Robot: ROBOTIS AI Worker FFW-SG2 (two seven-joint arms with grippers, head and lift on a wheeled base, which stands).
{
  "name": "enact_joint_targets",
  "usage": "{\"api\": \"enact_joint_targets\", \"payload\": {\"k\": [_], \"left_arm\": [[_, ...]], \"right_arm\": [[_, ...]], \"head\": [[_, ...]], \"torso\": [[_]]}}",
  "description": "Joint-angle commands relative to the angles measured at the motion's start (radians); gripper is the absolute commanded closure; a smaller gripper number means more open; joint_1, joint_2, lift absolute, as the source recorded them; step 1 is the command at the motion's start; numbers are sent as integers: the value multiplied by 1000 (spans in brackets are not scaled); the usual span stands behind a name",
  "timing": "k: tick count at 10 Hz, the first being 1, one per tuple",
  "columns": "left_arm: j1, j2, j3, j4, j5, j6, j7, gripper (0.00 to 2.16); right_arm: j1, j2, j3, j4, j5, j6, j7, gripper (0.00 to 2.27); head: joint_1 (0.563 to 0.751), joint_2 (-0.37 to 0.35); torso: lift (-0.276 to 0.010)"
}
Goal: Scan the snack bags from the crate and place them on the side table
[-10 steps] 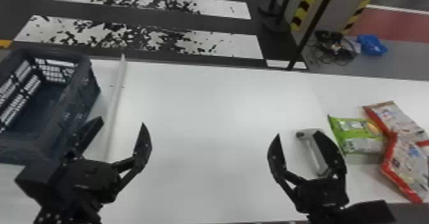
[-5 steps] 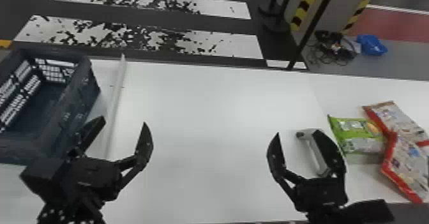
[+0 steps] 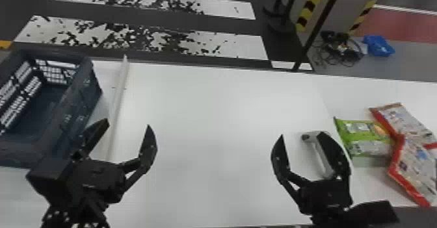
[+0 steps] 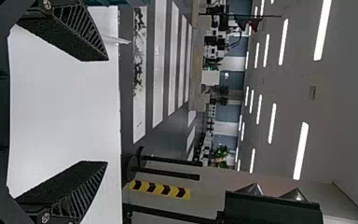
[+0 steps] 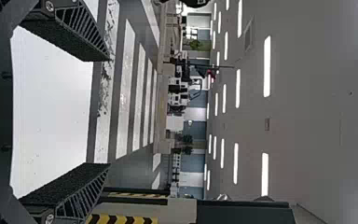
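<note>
Over the white surface [image 3: 208,113], the left gripper [image 3: 126,125] and right gripper [image 3: 302,135] hold their fingers wide apart. Partly behind the latter lies the scanner [image 3: 320,154]; rightward, a green bag [image 3: 364,134] beside red-edged bags [image 3: 417,165]. The crate [image 3: 79,104] stands on the left.

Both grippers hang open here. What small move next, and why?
Probably ease both arms back slightly: the left gripper and right gripper hold nothing, the snack bags already lie right of the scanner, and what I see of the floor inside the crate looks bare.
</note>
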Motion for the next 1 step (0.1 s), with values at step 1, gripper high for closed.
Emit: {"api": "enact_joint_targets", "payload": {"k": [1], "left_arm": [[0,-3,1,4,0,0,0,80]], "right_arm": [[-1,0,0,5,-6,-3,2,76]], "head": [[695,-169]], "torso": [[-94]]}}
